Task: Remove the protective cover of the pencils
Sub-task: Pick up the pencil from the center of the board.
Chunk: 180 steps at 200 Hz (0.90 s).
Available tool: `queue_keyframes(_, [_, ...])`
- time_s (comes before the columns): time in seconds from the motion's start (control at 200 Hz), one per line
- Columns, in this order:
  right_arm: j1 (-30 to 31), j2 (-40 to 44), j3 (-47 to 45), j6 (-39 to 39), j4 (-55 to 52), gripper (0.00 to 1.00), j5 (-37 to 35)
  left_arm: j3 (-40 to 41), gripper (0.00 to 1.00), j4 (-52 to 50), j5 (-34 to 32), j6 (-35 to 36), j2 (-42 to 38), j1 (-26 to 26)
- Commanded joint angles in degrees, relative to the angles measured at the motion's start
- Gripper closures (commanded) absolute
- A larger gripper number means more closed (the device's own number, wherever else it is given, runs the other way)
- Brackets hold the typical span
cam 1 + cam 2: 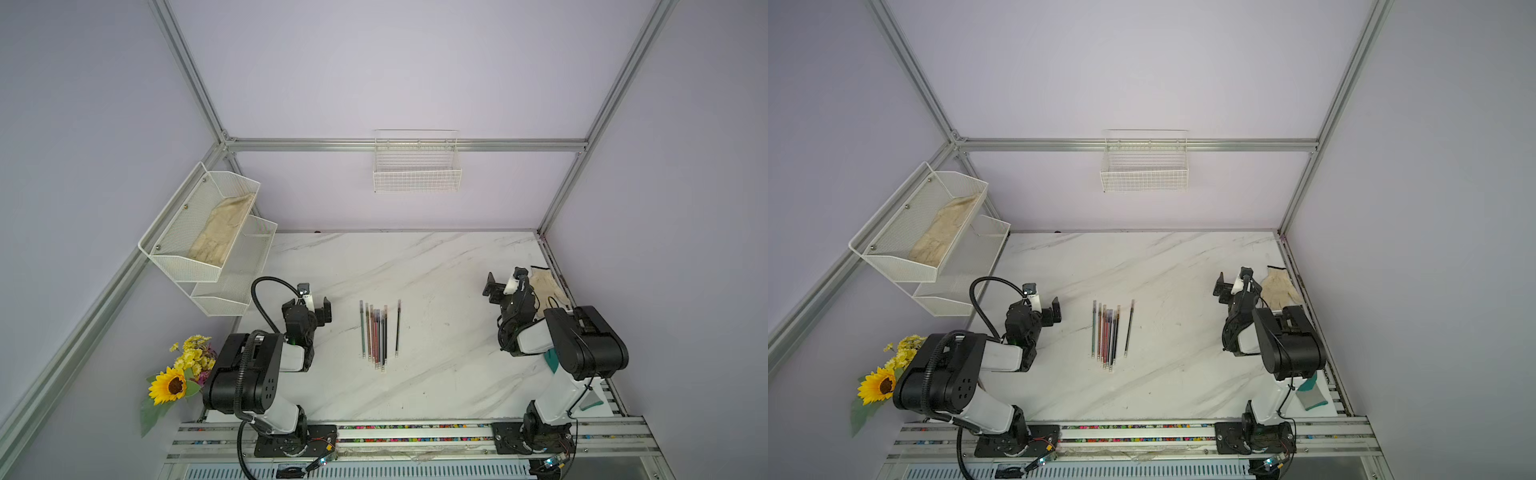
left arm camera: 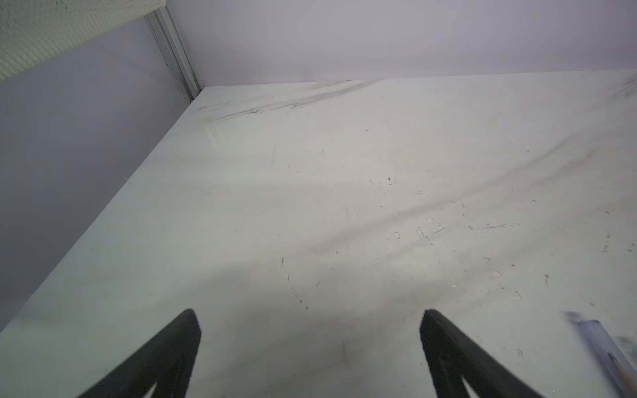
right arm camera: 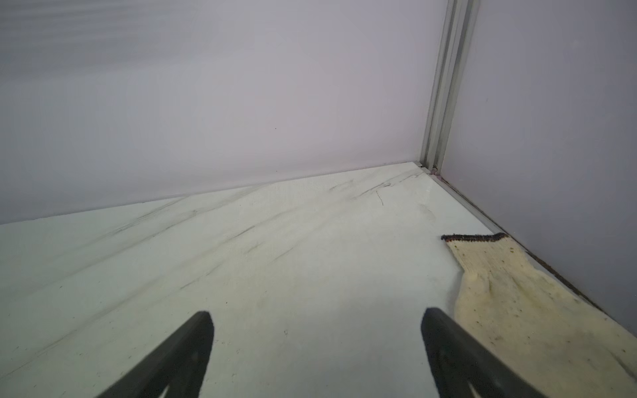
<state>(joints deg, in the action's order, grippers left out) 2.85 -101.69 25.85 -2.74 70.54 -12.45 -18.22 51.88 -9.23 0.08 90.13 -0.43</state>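
Several thin pencils [image 1: 376, 338] [image 1: 1108, 338] lie side by side in the middle of the marble table [image 1: 449, 374], with one black pencil [image 1: 397, 328] [image 1: 1128, 328] a little apart on their right. Their far ends look pale and translucent. One such bluish end [image 2: 601, 344] shows blurred at the edge of the left wrist view. My left gripper [image 1: 308, 306] [image 1: 1036, 308] [image 2: 310, 317] hovers open and empty left of the pencils. My right gripper [image 1: 505, 286] [image 1: 1233, 286] [image 3: 317, 317] stands open and empty well to their right.
A cream knitted glove [image 1: 548, 286] [image 3: 517, 310] lies beside the right gripper along the right wall. A teal glove [image 1: 1310, 392] lies under the right arm. White mesh shelves [image 1: 199, 232] hang on the left wall, a wire basket [image 1: 417, 174] on the back wall, sunflowers [image 1: 174, 382] front left.
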Motion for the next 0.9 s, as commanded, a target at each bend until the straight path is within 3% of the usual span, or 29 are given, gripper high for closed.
queue_keyframes(0.0, [0.1, -0.34, 0.41, -0.55, 1.22, 0.03, -0.65, -3.65, 0.0, 2.05, -0.67, -0.08, -0.13, 0.25])
queue_keyframes(0.81, [0.05, -0.36, 0.33, -0.64, 1.19, 0.03, -0.3, -3.67, 0.0, 2.0, -0.75, -0.06, -0.11, 0.29])
queue_keyframes(0.85, [0.45, 0.52, 0.17, -0.15, 2.45, 0.03, -2.6, -3.54, 0.0, 2.43, -1.47, 0.05, -0.28, 0.21])
queue_keyframes(0.895, [2.99, 5.11, 1.08, 1.2, -3.3, 0.03, -7.47, -3.46, 0.0, 1.56, -4.18, 0.65, -2.24, -0.89])
